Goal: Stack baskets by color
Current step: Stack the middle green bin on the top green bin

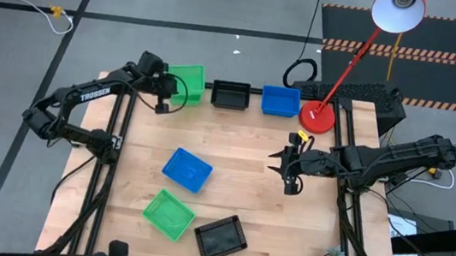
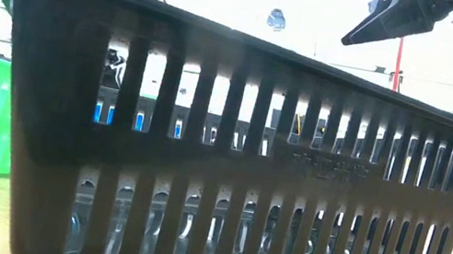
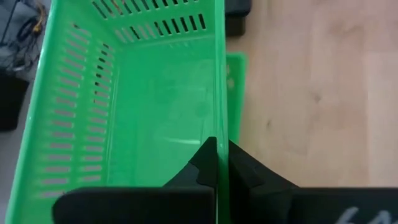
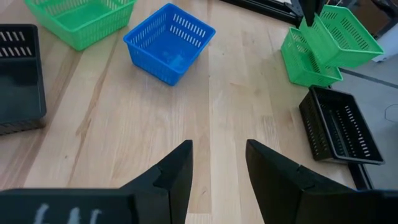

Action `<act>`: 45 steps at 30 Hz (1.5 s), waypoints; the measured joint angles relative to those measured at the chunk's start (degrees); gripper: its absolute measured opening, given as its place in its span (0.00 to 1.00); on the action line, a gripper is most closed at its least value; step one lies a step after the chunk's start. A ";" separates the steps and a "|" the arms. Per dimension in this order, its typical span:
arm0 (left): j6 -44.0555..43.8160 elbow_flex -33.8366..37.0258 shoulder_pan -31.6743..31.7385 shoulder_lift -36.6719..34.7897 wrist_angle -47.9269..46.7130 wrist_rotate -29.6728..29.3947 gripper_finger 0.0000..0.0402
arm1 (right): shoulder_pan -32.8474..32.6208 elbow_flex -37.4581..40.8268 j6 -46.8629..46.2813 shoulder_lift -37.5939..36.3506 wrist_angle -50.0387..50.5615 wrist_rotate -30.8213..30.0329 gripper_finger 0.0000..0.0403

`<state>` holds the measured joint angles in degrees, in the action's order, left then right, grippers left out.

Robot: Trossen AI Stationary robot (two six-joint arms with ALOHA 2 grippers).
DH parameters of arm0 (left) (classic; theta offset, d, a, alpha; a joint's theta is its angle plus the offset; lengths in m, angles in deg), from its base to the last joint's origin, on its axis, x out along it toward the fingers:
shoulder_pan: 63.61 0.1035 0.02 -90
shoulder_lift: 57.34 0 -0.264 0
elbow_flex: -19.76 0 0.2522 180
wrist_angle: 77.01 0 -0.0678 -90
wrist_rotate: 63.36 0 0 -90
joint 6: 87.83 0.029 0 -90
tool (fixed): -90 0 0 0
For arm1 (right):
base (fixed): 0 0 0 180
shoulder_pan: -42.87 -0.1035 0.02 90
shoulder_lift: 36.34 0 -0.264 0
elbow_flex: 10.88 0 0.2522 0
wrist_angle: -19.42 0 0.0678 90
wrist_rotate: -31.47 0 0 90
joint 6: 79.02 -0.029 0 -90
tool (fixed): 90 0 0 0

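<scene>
1. Left gripper (image 1: pixel 165 95): at the table's far left corner, its fingers (image 3: pixel 208 163) clamped on the side wall of a green basket (image 3: pixel 124 99). In the right wrist view this held basket is tilted, partly over a second green basket (image 4: pixel 305 62) beneath it.
2. Left arm (image 1: pixel 85 99): white lettering reading "TROSSEN" shows on the arm link in the high view.
3. Right gripper (image 4: pixel 217 165): hovers over bare wood right of the table's centre, jaws apart, holding nothing.
4. Far row: a black basket (image 1: pixel 231 95) and a blue basket (image 1: pixel 280 101) sit side by side right of the green ones, long axes running left–right along the far edge. A red lamp base (image 1: pixel 317 117) stands just beside the blue one.
5. Loose blue basket (image 1: pixel 187 169): near the table's centre, upright, long axis turned slightly off the table edges.
6. Loose green basket (image 1: pixel 169 214): near the front edge, upright, likewise skewed.
7. Loose black basket (image 1: pixel 220 236): just right of the green one, at the front edge, skewed. It fills the low view; raised lettering on its slotted wall cannot be read.
8. Table (image 1: pixel 285 229): light wood.
</scene>
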<state>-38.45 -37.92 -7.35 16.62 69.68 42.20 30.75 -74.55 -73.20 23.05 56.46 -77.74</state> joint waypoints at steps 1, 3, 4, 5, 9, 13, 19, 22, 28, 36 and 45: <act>0.20 0.00 0.07 0.00 -0.12 -0.70 0.01 | 0.00 0.00 0.00 0.00 -0.11 0.00 0.35; 1.07 0.00 0.11 0.17 -0.33 -1.20 0.03 | 0.00 0.00 0.00 0.00 -0.31 0.00 0.35; 1.13 0.00 -0.10 0.29 -0.44 -1.26 0.04 | 0.00 0.00 0.00 0.00 -0.41 0.02 0.35; 1.15 0.00 -0.19 0.35 -0.96 -1.26 0.05 | 0.00 0.00 -0.01 0.00 -0.54 0.00 0.35; 1.66 -0.02 -0.82 1.19 -1.67 -1.58 0.03 | 0.00 0.00 0.03 0.00 -0.70 0.02 0.35; 1.52 -0.03 -2.03 3.47 -1.52 -2.00 0.02 | 0.00 0.00 0.31 0.00 -0.76 0.04 0.35; 1.37 -0.35 -3.14 5.22 -1.33 -4.05 0.05 | 0.00 0.00 0.16 0.00 -0.73 0.08 0.35; 1.03 -0.33 -2.80 5.18 -1.72 -4.43 0.03 | 0.00 0.00 0.14 0.00 -0.73 0.13 0.35; 0.86 -0.33 -2.77 5.16 -1.57 -5.77 0.09 | 0.00 0.00 0.45 0.00 -0.73 1.52 0.35; -0.60 -0.33 -4.62 5.13 -0.59 -18.10 0.35 | 0.00 0.00 0.46 0.00 -0.71 1.53 0.35; -1.45 -1.12 -7.27 1.98 -3.45 -24.45 0.48 | 0.00 0.00 0.44 0.00 -0.71 1.53 0.35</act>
<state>-39.90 -39.04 -14.61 18.60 66.22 17.75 30.75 -74.55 -72.76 23.05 55.75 -76.21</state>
